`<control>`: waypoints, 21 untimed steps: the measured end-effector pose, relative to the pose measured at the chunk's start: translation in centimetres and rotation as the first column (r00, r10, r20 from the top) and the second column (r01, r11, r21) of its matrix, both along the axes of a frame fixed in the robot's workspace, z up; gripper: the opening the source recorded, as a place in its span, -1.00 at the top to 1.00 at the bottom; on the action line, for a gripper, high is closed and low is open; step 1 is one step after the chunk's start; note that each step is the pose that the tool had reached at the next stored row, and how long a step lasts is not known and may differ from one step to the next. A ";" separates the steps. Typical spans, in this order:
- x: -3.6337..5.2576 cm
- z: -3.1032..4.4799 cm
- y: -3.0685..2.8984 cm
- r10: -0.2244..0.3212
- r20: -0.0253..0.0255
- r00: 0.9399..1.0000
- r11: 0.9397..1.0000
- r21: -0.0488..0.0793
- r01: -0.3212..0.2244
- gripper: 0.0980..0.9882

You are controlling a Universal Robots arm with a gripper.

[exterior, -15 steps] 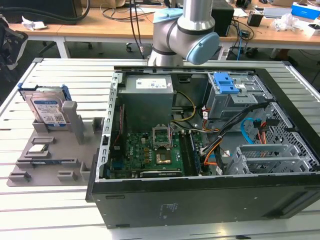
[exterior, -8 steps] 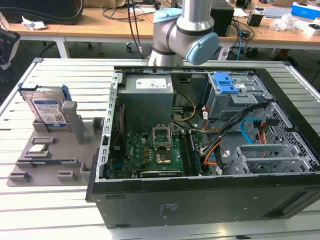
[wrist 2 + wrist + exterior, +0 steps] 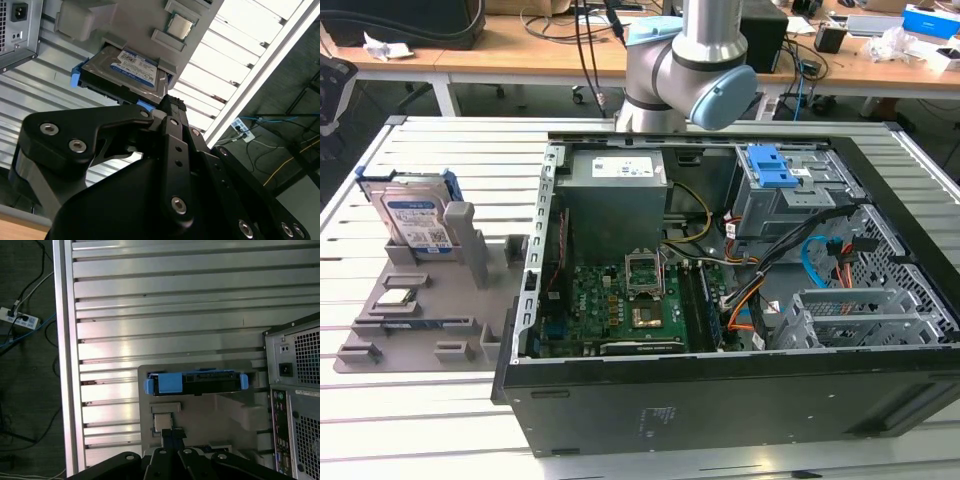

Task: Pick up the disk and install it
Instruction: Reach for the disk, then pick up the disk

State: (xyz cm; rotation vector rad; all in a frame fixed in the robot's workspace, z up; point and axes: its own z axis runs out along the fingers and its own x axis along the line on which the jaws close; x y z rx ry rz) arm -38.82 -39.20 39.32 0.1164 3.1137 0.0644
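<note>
Disk (image 3: 417, 215) stands on edge in a slot of the grey tray (image 3: 470, 310), just beside the open computer case (image 3: 720, 410). A small chip (image 3: 395, 298) sits in another pocket. Claw (image 3: 172, 434) hangs over the tray, tips pressed together, gripping nothing, clear of the disk.

Disk (image 3: 413, 212) upright in a holder (image 3: 455, 300) — exterior view's left of the case (image 3: 720, 400) — chip (image 3: 396, 298) on the same holder.
</note>
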 end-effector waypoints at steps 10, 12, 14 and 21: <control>0.00 0.00 0.03 0.000 0.000 1.000 1.000 0.000 0.000 0.98; 0.00 0.00 0.03 0.000 0.000 1.000 1.000 0.000 0.000 0.98; 0.00 0.00 0.03 0.016 0.000 1.000 1.000 0.000 -0.016 0.98; 0.00 0.00 0.03 0.144 0.000 0.990 0.990 0.000 -0.144 0.98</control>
